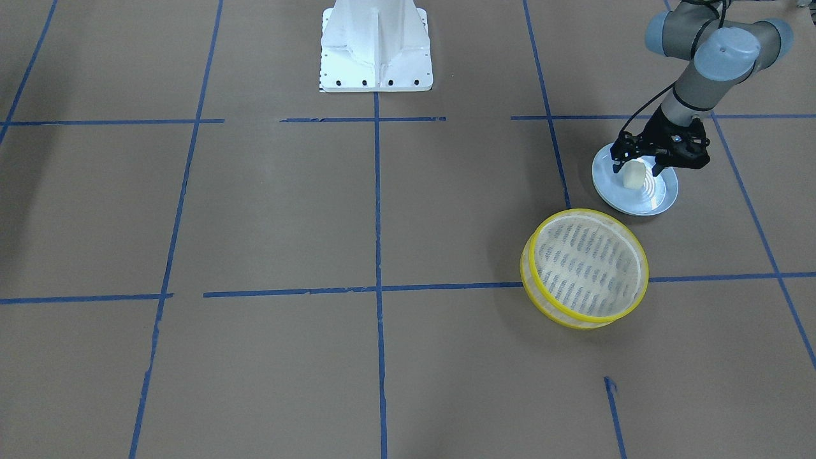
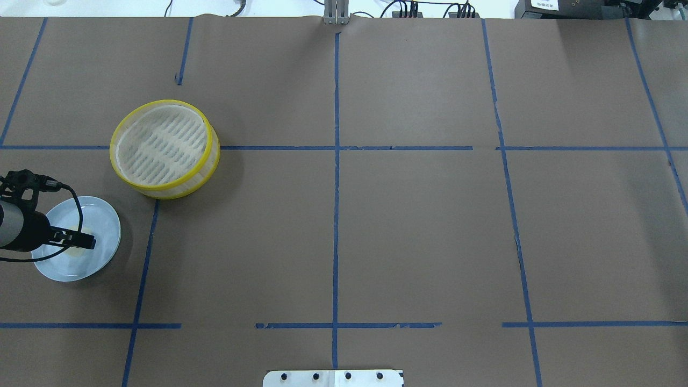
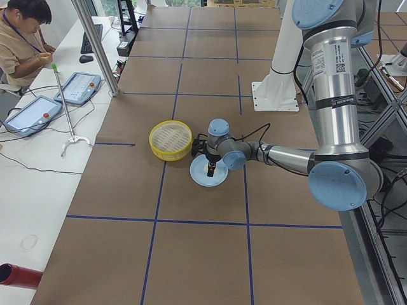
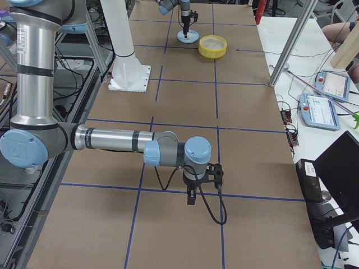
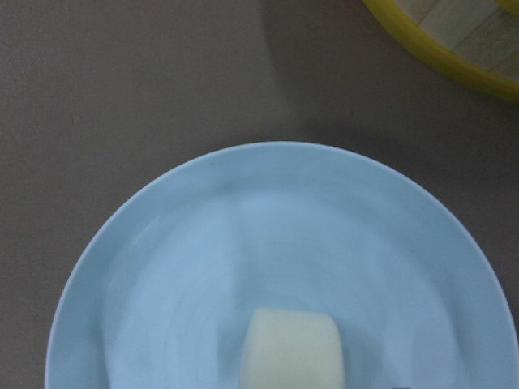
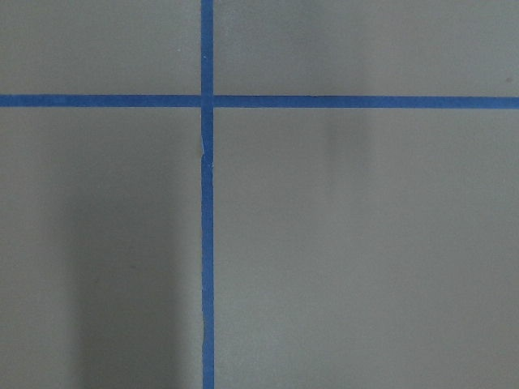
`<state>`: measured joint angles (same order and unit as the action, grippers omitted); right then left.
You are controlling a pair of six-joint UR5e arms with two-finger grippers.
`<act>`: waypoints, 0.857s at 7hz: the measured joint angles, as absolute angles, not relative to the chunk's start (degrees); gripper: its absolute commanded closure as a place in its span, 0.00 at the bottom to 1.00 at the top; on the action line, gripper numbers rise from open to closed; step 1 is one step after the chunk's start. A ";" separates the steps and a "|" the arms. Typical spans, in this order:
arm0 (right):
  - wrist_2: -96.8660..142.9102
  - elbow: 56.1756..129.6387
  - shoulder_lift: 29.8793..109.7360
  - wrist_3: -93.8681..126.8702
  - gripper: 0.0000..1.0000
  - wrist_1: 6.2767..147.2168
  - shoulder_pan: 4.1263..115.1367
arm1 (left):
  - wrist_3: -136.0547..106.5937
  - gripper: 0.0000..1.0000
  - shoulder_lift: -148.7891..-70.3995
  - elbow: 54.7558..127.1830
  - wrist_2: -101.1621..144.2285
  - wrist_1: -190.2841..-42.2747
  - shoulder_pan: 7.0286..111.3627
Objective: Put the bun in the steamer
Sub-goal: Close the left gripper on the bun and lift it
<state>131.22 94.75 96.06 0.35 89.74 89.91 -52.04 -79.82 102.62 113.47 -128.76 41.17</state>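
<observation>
The cream-white bun (image 1: 634,175) lies on a pale blue plate (image 1: 639,205) on the robot's left side of the table. My left gripper (image 1: 636,169) is down over the plate, open, with a finger on each side of the bun. The left wrist view shows the bun (image 5: 292,350) on the plate (image 5: 162,267), with no fingers in frame. The yellow-rimmed steamer (image 1: 530,271) stands empty right beside the plate; its rim (image 5: 438,58) shows at the top of the wrist view. My right gripper (image 4: 192,197) hangs over bare table far away; I cannot tell whether it is open or shut.
Brown paper with blue tape lines (image 2: 336,215) covers the table. The white robot base (image 1: 376,48) stands at the robot's edge. From overhead the steamer (image 2: 161,189) sits just beyond the plate (image 2: 70,269). An operator (image 3: 22,38) sits at a side desk.
</observation>
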 measured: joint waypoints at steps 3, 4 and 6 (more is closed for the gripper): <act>131.22 94.74 96.06 0.35 0.00 89.74 89.91 | -52.03 0.60 -80.45 101.90 113.39 -128.76 41.11; 131.22 94.75 96.06 0.35 0.00 89.74 89.91 | -52.03 0.65 -80.44 101.92 113.38 -128.76 41.08; 131.22 94.74 96.06 0.35 0.00 89.74 89.91 | -52.05 0.69 -80.43 102.41 113.40 -128.76 41.25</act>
<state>131.22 94.74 96.06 0.35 89.74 89.91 -52.05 -80.43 102.41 113.40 -128.76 41.25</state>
